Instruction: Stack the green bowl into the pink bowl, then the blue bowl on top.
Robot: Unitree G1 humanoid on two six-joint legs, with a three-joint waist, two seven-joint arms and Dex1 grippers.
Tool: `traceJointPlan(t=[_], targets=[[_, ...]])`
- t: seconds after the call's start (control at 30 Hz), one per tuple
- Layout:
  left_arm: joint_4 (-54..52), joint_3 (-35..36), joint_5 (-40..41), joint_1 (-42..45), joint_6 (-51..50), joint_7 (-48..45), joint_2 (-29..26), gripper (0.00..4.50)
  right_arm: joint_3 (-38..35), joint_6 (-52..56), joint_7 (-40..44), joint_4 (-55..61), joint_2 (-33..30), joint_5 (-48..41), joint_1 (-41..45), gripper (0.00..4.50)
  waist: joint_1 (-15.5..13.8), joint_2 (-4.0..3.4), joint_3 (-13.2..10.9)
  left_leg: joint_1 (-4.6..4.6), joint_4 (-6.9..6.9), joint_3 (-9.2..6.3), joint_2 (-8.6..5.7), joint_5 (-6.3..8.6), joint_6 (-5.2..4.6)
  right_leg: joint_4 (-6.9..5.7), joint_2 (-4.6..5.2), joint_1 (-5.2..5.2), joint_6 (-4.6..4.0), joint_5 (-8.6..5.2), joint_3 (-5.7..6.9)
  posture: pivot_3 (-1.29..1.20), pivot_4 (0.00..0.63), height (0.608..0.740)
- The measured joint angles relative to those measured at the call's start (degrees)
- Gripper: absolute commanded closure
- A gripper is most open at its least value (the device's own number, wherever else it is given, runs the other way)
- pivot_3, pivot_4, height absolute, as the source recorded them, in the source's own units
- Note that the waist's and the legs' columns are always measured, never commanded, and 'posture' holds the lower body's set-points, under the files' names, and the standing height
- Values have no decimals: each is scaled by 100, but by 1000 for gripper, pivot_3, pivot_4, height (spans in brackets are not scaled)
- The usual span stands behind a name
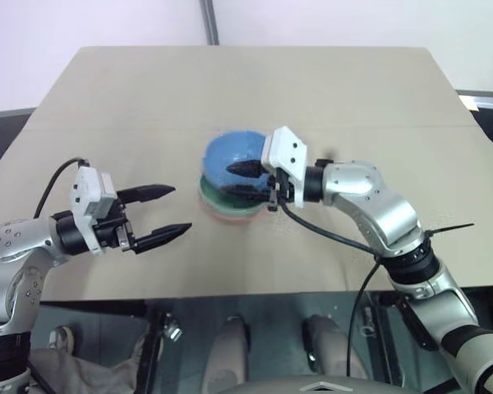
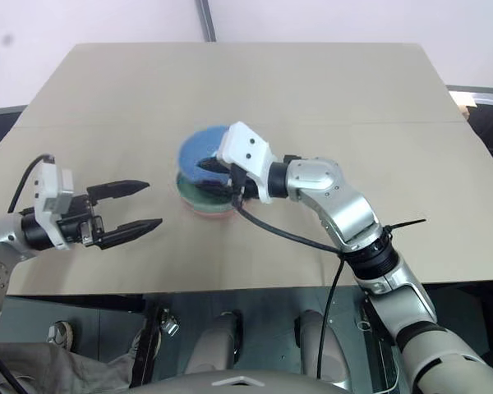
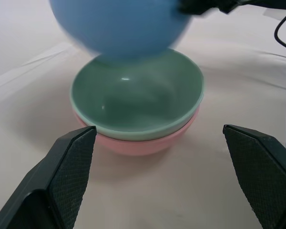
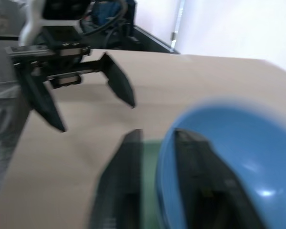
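Observation:
The green bowl [image 3: 138,95] sits nested in the pink bowl [image 3: 143,143] at the middle of the table. The blue bowl [image 1: 230,152] hangs tilted just above them, blurred with motion. My right gripper [image 1: 230,179] reaches in from the right and straddles the blue bowl's rim. One finger is inside the bowl and the other outside. In the right wrist view a strip of green shows between the outer finger [image 4: 119,181] and the rim, so the jaws stand open. My left gripper [image 1: 181,208] is open a short way left of the stack, pointing at it and holding nothing.
The tan table [image 1: 312,82] stretches wide behind and beside the stack, with a seam line running across it. A black cable hangs from my right wrist down over the table's front edge. A wall rises behind the far edge.

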State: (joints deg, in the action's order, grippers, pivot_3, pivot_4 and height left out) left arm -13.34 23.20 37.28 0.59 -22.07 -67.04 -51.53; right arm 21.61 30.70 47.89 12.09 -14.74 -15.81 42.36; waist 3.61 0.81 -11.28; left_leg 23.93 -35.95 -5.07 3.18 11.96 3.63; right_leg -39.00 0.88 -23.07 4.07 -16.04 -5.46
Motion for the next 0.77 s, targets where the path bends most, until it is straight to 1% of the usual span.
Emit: traceJointPlan(t=[0.13,0.23,0.3,0.37,0.4,0.43,0.47,0.53,0.57,0.63,0.7,0.77], targets=[[-125,96,11,-39,-10,77,0,0,5,32,76,187,-113,-63,-141,1766,6,0,0,-1,-1,1,0,0,0,-1,0,0,0,0,0,0,150,740],[-173,96,12,-38,-12,168,12,0,-136,28,73,378,-233,-137,-184,1766,0,0,0,-2,-3,0,0,0,0,-2,-1,1,1,0,0,0,150,740],[-185,96,13,17,-32,274,31,0,-385,56,40,552,-396,-250,-299,1766,-23,1,1,-2,-6,0,0,0,0,-1,0,3,1,0,0,0,150,740],[-201,111,52,104,-73,497,176,0,-759,226,-37,792,-686,-365,-484,1766,-45,1,0,-1,-8,1,-3,0,0,0,2,4,1,0,-1,0,150,740],[-205,112,74,123,-82,586,241,0,-908,335,-57,873,-822,-430,-554,1486,-50,1,0,0,-9,1,-3,0,0,1,2,4,1,0,-1,0,150,740],[-205,108,92,127,-103,611,258,0,-986,405,-64,917,-906,-462,-592,1342,-51,1,1,0,-9,1,-3,0,0,1,2,4,1,0,-1,0,150,740],[-219,106,128,130,-137,625,269,0,-1268,598,-62,1068,-1254,-545,-776,1037,-51,1,0,1,-8,1,-2,0,0,1,1,3,1,0,-1,0,150,740],[-249,137,125,123,-56,581,268,0,-1727,857,-49,1314,-1826,-654,-1246,59,-66,1,0,1,-5,1,-2,0,0,3,1,2,0,0,-2,0,150,740],[-268,154,125,102,-40,572,267,0,-1835,930,-75,1414,-1946,-657,-1389,59,-69,0,0,1,-4,1,-2,0,0,3,1,2,0,0,-2,0,150,740],[-310,369,164,-221,-65,412,158,0,-2491,1292,-71,1911,-2748,-754,-2208,59,-100,-1,-1,4,-1,6,-3,1,-1,11,3,2,-1,-1,-5,0,150,740],[-281,520,176,-320,-89,321,107,0,-2928,1525,-67,2011,-2977,-838,-2427,59,-89,0,-1,0,-1,11,-2,1,-1,10,2,1,0,-2,-9,0,150,740],[-289,754,246,-558,-150,112,-89,0,-3436,1784,17,2419,-3344,-1141,-2792,59,-91,0,0,-9,0,11,2,1,-1,7,-1,3,0,-3,-10,0,150,740]])
